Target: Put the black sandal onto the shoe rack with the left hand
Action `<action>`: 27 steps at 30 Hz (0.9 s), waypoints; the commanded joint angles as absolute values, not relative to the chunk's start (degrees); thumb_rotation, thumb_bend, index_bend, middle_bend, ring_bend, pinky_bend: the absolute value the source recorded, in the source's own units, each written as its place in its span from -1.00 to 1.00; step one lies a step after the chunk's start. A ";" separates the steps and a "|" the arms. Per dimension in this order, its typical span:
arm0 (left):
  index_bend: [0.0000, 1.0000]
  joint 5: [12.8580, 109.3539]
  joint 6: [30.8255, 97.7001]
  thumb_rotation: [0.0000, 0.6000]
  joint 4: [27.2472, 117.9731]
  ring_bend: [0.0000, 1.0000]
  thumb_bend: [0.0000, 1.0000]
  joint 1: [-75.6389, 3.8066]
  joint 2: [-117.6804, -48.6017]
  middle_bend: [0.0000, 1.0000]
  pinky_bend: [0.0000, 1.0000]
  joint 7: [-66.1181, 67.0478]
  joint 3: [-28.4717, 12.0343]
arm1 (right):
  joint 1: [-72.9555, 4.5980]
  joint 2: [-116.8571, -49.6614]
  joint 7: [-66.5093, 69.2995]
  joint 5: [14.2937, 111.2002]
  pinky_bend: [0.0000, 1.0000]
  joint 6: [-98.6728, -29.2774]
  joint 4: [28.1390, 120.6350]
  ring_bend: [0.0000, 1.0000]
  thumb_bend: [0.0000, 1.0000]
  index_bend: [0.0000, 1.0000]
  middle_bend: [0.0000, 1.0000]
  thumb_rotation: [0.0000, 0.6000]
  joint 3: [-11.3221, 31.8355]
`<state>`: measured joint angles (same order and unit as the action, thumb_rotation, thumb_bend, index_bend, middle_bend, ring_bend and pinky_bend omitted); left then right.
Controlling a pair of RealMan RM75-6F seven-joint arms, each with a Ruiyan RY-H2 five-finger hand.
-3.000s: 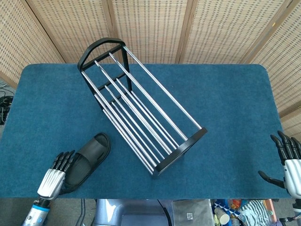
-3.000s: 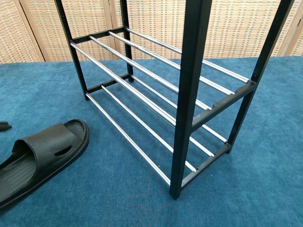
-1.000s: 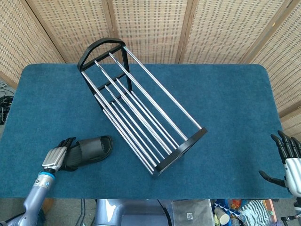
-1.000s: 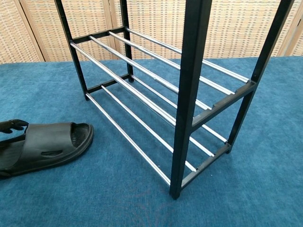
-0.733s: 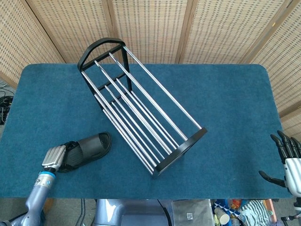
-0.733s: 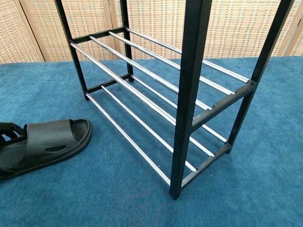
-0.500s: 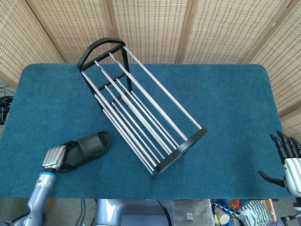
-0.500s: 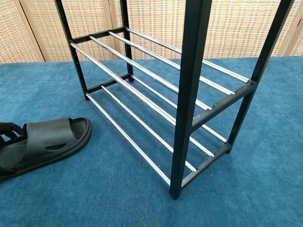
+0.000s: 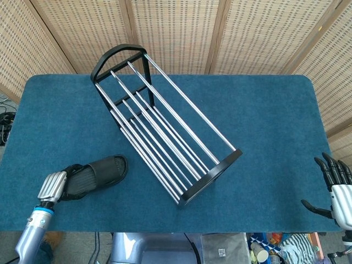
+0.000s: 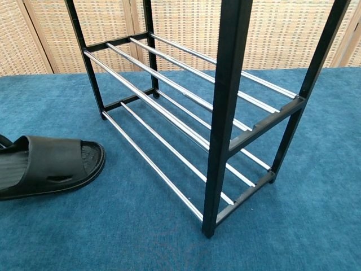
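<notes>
The black sandal (image 9: pixel 98 171) lies on the blue table near its front left, toe toward the shoe rack (image 9: pixel 165 132). My left hand (image 9: pixel 52 187) grips the sandal's heel end, its dark fingers curled over it. In the chest view the sandal (image 10: pixel 51 164) sits at the left edge, apart from the rack (image 10: pixel 225 113), and its heel and the hand are cut off by the frame. The rack is black-framed with chrome bars on three tiers and stands diagonally, with nothing on it. My right hand (image 9: pixel 335 192) hangs off the table's front right corner, fingers spread, holding nothing.
The blue cloth table (image 9: pixel 264 126) ends close in front of the sandal and my left hand. A wicker screen (image 9: pixel 181 27) closes off the back. Boxes and clutter (image 9: pixel 264 250) lie on the floor below the front edge.
My left hand has moved to the left and away from the front edge, drawing the sandal's heel with it. The sandal's toe is about as far from the rack as before. The right hand is still.
</notes>
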<state>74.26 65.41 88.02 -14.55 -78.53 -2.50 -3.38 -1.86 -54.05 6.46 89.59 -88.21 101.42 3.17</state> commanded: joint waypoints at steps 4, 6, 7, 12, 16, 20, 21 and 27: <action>-0.10 79.82 68.19 1.00 85.42 -0.22 -0.75 -15.35 -76.07 -0.08 -0.05 -10.21 -4.21 | -1.95 -54.10 6.14 89.21 -1.00 -87.92 101.57 -1.00 -1.00 -1.00 -1.00 1.00 3.22; -0.10 79.85 68.37 1.00 85.59 -0.22 -0.75 -15.74 -75.74 -0.08 -0.05 -10.56 -4.79 | -1.96 -54.12 6.12 88.89 -1.00 -87.84 101.45 -1.00 -1.00 -1.00 -1.00 1.00 3.30; -0.10 79.83 68.44 1.00 85.61 -0.22 -0.75 -15.86 -75.68 -0.08 -0.05 -10.73 -4.99 | -1.98 -54.13 6.13 88.77 -1.00 -87.78 101.42 -1.00 -1.00 -1.00 -1.00 1.00 3.33; -0.10 79.13 68.54 1.00 85.53 -0.22 -0.75 -16.83 -75.62 -0.08 -0.08 -12.15 -6.70 | -2.19 -54.26 5.87 88.23 -1.00 -87.29 101.29 -1.00 -1.00 -1.00 -1.00 1.00 3.47; -0.10 79.63 67.90 1.00 83.96 -0.22 -0.75 -18.44 -76.56 -0.08 -0.10 -15.82 -8.14 | -2.37 -54.48 5.46 87.99 -1.00 -86.84 101.23 -1.00 -1.00 -1.00 -1.00 1.00 3.45; -0.10 80.33 65.75 1.00 80.70 -0.22 -0.75 -20.90 -78.21 -0.08 -0.11 -21.14 -9.39 | -2.45 -54.69 4.96 87.77 -1.00 -86.68 101.20 -1.00 -1.00 -1.00 -1.00 1.00 3.50; -0.10 80.70 65.08 1.00 78.98 -0.22 -0.75 -21.85 -79.08 -0.08 -0.12 -23.40 -9.84 | -2.50 -54.78 4.76 87.60 -1.00 -86.54 101.16 -1.00 -1.00 -1.00 -1.00 1.00 3.53; -0.10 80.19 61.09 1.00 71.01 -0.22 -0.75 -25.83 -83.73 -0.08 -0.12 -30.62 -11.45 | -2.94 -55.28 3.76 86.49 -1.00 -85.49 100.90 -1.00 -1.00 -1.00 -1.00 1.00 3.74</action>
